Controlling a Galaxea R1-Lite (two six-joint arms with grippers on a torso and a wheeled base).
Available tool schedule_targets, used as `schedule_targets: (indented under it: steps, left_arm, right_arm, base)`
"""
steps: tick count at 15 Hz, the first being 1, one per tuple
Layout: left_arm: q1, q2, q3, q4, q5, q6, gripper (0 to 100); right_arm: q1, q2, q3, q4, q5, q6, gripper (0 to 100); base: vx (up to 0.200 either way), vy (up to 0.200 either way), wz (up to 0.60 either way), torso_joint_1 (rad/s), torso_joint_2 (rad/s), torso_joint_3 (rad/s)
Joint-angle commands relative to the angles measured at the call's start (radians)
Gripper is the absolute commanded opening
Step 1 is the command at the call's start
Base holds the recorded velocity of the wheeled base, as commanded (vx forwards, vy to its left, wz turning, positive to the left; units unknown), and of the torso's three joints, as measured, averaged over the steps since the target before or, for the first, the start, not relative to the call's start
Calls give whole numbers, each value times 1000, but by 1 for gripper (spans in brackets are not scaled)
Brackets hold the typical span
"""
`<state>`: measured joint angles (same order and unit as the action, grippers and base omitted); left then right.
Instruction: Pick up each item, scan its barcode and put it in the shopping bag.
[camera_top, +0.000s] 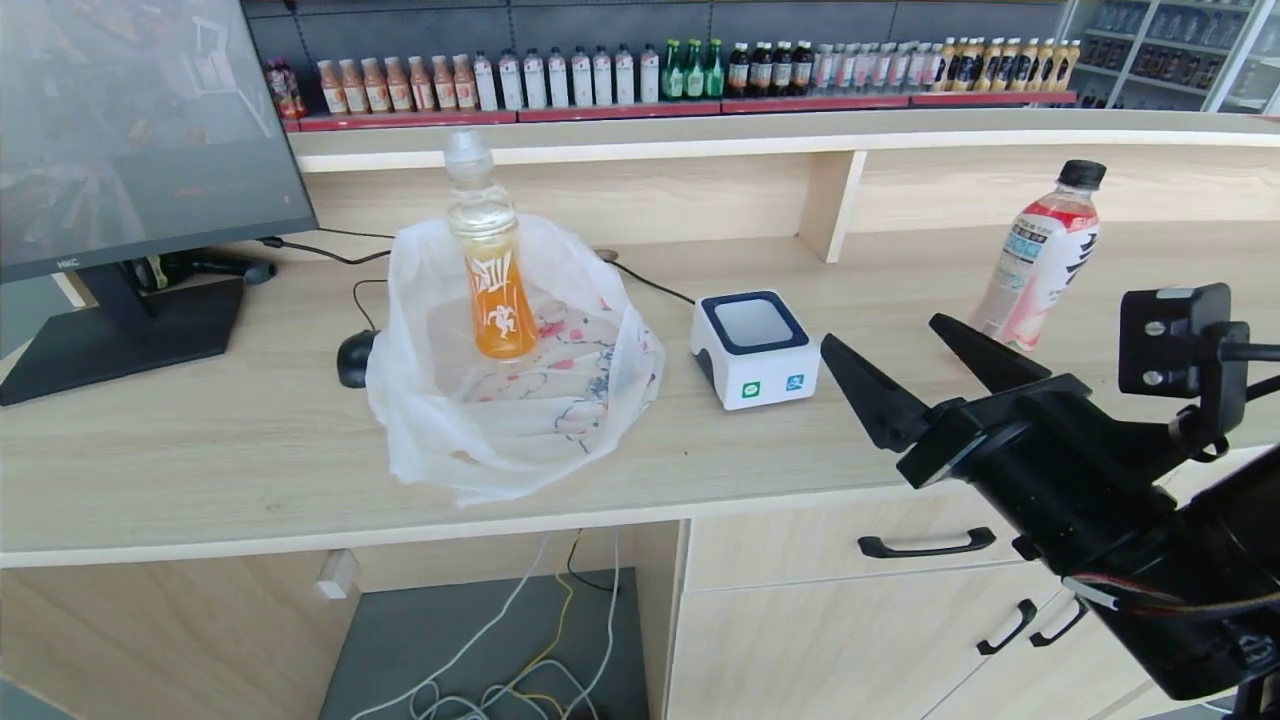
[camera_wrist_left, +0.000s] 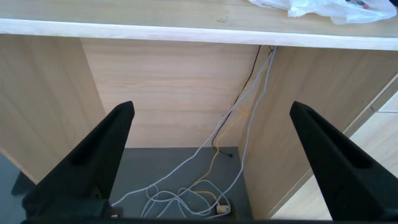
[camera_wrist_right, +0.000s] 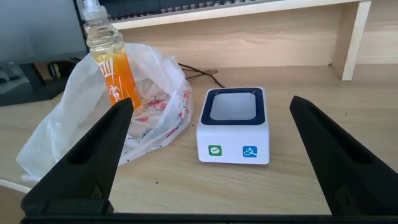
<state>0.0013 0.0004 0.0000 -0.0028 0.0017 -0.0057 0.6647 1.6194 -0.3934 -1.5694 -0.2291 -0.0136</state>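
Observation:
An orange-labelled bottle (camera_top: 491, 262) stands upright inside the white plastic shopping bag (camera_top: 510, 400) on the counter; it also appears in the right wrist view as the bottle (camera_wrist_right: 111, 62) in the bag (camera_wrist_right: 155, 118). A white scanner box (camera_top: 753, 348) with a dark-rimmed top sits right of the bag, and again as the scanner (camera_wrist_right: 235, 134). A pink-labelled bottle (camera_top: 1042, 258) stands at the far right. My right gripper (camera_top: 925, 375) hovers open over the counter's front edge, between scanner and pink bottle, holding nothing. My left gripper (camera_wrist_left: 211, 162) is open below the counter, facing the cables.
A monitor (camera_top: 140, 130) on a black stand and a mouse (camera_top: 355, 358) sit left of the bag. Cables (camera_top: 330, 250) run along the back of the counter. Drawers with black handles (camera_top: 925, 546) are below. A raised shelf with a divider (camera_top: 830, 200) backs the counter.

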Motion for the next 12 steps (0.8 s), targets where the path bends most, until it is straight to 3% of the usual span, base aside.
schedule_targets:
  steps: [1, 12]
  left_arm:
    - [0, 0, 0, 0, 0, 0, 100]
    - [0, 0, 0, 0, 0, 0, 100]
  right_arm:
    - [-5, -4, -7, -1, -1, -6, 100]
    - [-5, -1, -16, -1, -1, -5, 100]
  base:
    - [0, -200, 0, 2, 2, -2]
    - [0, -200, 0, 3, 1, 1]
